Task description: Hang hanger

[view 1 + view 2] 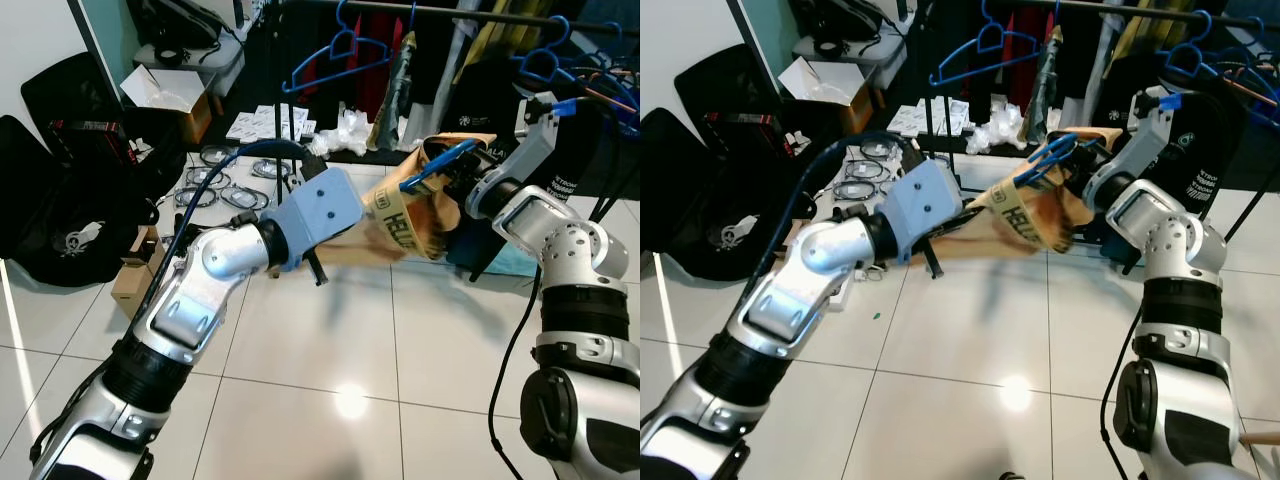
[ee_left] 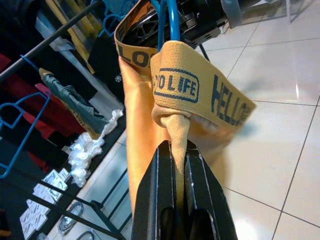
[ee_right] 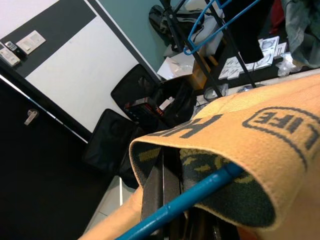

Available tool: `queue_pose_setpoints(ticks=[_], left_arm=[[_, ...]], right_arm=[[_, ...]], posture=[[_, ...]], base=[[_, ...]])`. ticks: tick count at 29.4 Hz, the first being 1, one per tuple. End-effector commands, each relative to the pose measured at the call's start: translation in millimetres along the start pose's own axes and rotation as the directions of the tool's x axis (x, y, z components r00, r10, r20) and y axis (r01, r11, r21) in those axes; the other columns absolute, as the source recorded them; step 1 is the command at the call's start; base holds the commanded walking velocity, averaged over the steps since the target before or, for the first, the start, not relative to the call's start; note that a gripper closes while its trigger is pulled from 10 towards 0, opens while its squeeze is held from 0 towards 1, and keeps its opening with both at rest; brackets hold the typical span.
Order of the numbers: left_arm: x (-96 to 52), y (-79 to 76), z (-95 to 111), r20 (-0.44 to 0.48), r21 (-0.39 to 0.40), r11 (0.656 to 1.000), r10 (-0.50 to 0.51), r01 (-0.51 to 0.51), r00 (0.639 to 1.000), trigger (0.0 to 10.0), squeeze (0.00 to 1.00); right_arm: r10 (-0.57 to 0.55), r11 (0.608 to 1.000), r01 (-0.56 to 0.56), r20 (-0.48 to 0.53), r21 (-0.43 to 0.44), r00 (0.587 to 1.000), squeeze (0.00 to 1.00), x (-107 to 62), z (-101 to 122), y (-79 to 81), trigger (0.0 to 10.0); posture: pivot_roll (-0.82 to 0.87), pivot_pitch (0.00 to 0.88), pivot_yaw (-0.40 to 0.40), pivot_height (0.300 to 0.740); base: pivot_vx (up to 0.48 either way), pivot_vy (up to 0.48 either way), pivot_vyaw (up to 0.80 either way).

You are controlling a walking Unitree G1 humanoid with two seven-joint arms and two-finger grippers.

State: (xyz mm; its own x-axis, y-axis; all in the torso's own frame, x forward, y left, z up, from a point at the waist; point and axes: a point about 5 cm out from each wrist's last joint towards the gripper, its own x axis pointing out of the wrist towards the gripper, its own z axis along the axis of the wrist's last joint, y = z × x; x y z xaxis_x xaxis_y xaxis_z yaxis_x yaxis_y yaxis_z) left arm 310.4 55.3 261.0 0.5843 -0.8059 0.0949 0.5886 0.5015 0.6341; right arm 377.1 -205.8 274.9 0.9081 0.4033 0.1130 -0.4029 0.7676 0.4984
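A tan garment (image 1: 400, 225) with a printed waistband is stretched between my two arms above the tiled floor. My left gripper (image 2: 177, 150) is shut, pinching a bunched fold of its fabric just below the waistband (image 2: 200, 90). A blue hanger (image 1: 437, 165) sits inside the waistband opening. My right gripper (image 3: 165, 185) is inside the waistband opening with the hanger's bar (image 3: 200, 192) across its fingers, and the cloth hides its fingertips. Behind, a dark clothes rail (image 1: 480, 15) carries more blue hangers (image 1: 345, 50) and hanging clothes.
Black bags (image 1: 60, 200) lie at the left by the wall. A cardboard box (image 1: 170, 95), coiled cables (image 1: 220, 190), papers and a white plastic bag (image 1: 350, 130) clutter the floor under the rail. Bare tiles (image 1: 350, 400) spread in front.
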Motion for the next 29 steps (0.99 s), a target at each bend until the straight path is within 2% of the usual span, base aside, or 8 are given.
queue_pose_setpoints(ticks=[1,12,14,18,19,21,22,29], left_arm=[[2.8,-10.5,0,0.0,-0.011,1.0,-0.029,0.029,1.0,10.0,0.0],[1.6,-8.4,-22,-0.129,-0.038,0.999,0.028,-0.033,0.991,10.0,0.0],[-18.0,17.3,-39,-0.208,-0.048,0.993,0.095,-0.107,0.974,10.0,0.0],[-18.0,17.3,-39,-0.208,-0.048,0.993,0.095,-0.107,0.974,10.0,0.0],[-29.3,28.3,-46,-0.245,-0.041,0.99,0.118,-0.132,0.962,10.0,0.0],[-29.3,28.3,-46,-0.245,-0.041,0.99,0.118,-0.132,0.962,10.0,0.0],[-40.4,31.7,-55,-0.293,-0.028,0.991,0.115,-0.129,0.949,10.0,0.0],[-30.0,17.1,-49,-0.266,-0.045,0.994,0.082,-0.097,0.961,10.0,0.0]], right_arm=[[0.026,1.0,-0.026,0.008,-0.013,1.0,0.0,2.4,2,8.1,0.0],[0.072,0.996,-0.074,-0.036,-0.058,0.997,0.0,-4.0,-1,15.3,0.0],[0.096,0.987,-0.104,-0.063,-0.126,0.993,0.0,-21.3,8,8.8,0.0],[0.096,0.987,-0.104,-0.063,-0.126,0.993,0.0,-21.3,8,8.8,0.0],[0.084,0.982,-0.093,-0.065,-0.166,0.994,0.0,-31.0,16,2.4,0.0],[0.084,0.982,-0.093,-0.065,-0.166,0.994,0.0,-31.0,16,2.4,0.0],[0.034,0.976,-0.04,-0.032,-0.214,0.999,0.0,-43.3,34,-9.3,0.0],[0.031,0.976,-0.037,-0.033,-0.212,0.999,0.0,-37.9,31,-7.1,0.0]], posture=[[-0.03,0.121,0.013,0.74],[-0.04,0.117,0.014,0.74],[-0.05,0.118,0.013,0.74],[-0.05,0.118,0.013,0.74],[-0.05,0.12,0.015,0.74],[-0.05,0.12,0.015,0.74],[-0.05,0.123,0.016,0.74],[-0.05,0.122,0.011,0.74]], base=[[0.0,0.0,0.0],[0.0,0.0,0.0],[0.0,0.0,0.0],[0.0,0.0,0.0],[0.0,0.0,0.0],[0.0,0.0,0.0],[0.0,0.0,0.0],[0.0,0.0,0.0]])
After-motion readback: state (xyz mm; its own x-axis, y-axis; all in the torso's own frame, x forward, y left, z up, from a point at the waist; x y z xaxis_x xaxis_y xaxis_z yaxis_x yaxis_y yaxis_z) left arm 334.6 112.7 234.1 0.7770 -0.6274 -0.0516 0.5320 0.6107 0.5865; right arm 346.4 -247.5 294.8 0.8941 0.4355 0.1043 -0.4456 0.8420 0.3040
